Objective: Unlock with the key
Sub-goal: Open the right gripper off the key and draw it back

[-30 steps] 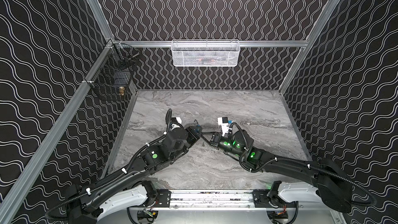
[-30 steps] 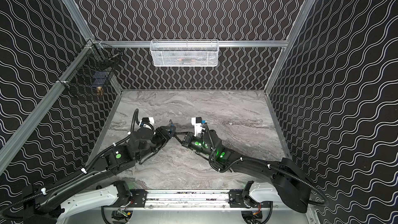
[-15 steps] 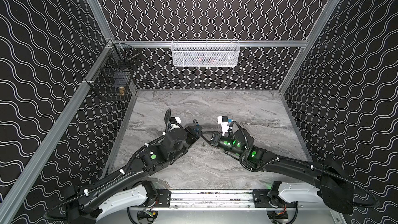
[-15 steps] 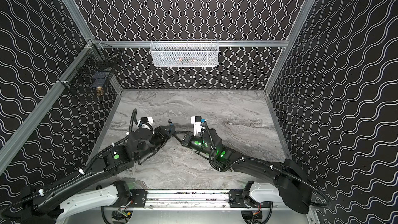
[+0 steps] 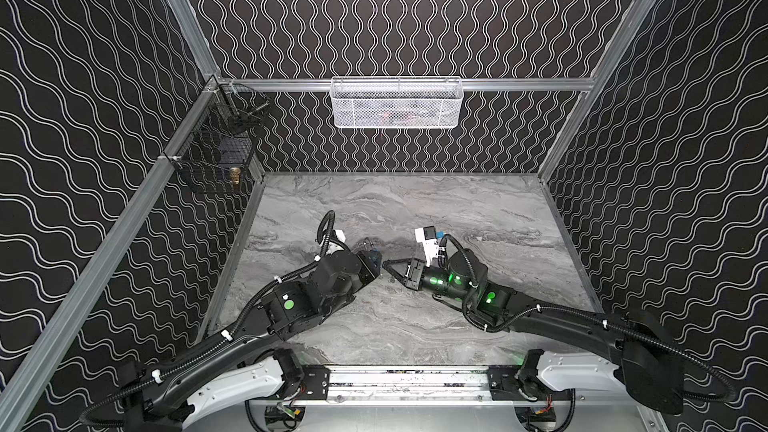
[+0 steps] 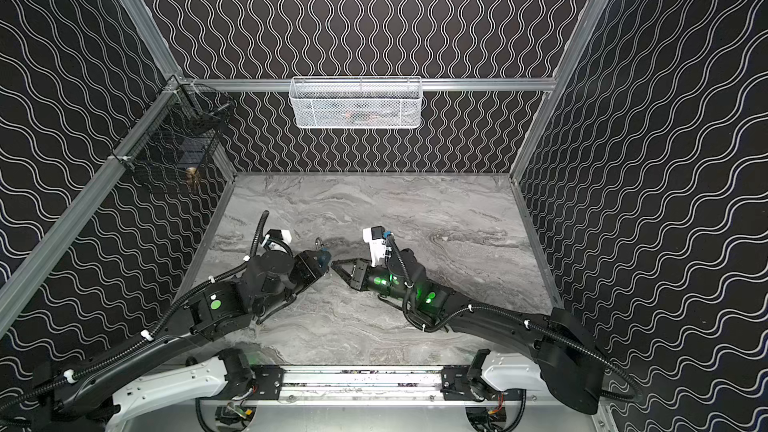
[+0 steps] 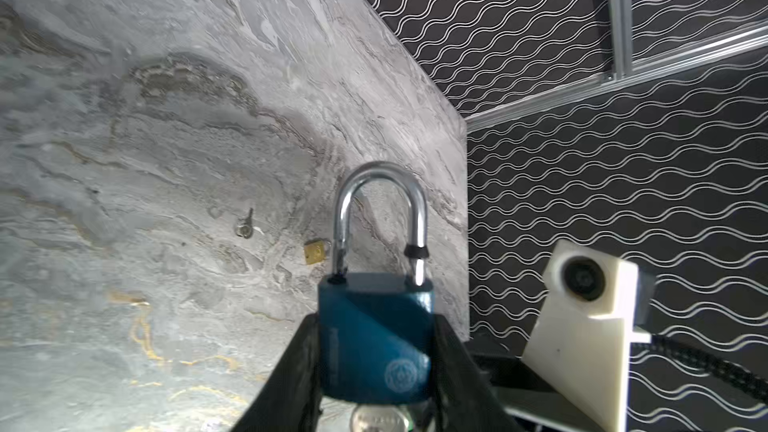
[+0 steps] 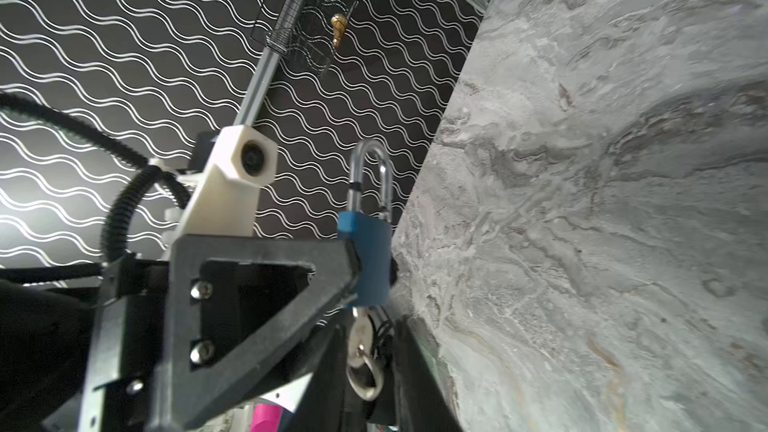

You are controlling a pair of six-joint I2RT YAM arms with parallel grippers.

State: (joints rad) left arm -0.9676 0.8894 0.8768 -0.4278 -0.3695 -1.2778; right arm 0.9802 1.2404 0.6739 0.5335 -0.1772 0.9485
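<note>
Left gripper (image 7: 374,322) clamps the blue padlock (image 7: 376,347); right gripper (image 8: 365,353), narrowly parted around the inserted key (image 8: 360,336), should pinch squarely, then twist without pulling

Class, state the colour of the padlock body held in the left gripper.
The padlock body is blue, shown best in the left wrist view.

A white mesh metal basket (image 5: 396,108) hangs on the back rail — a black wire basket (image 5: 210,160) hangs at the left corner, a small brass object (image 5: 235,175) inside. Below lies the grey marbled tabletop (image 5: 415,207), with black wave-patterned walls (image 5: 395,14) around.
</note>
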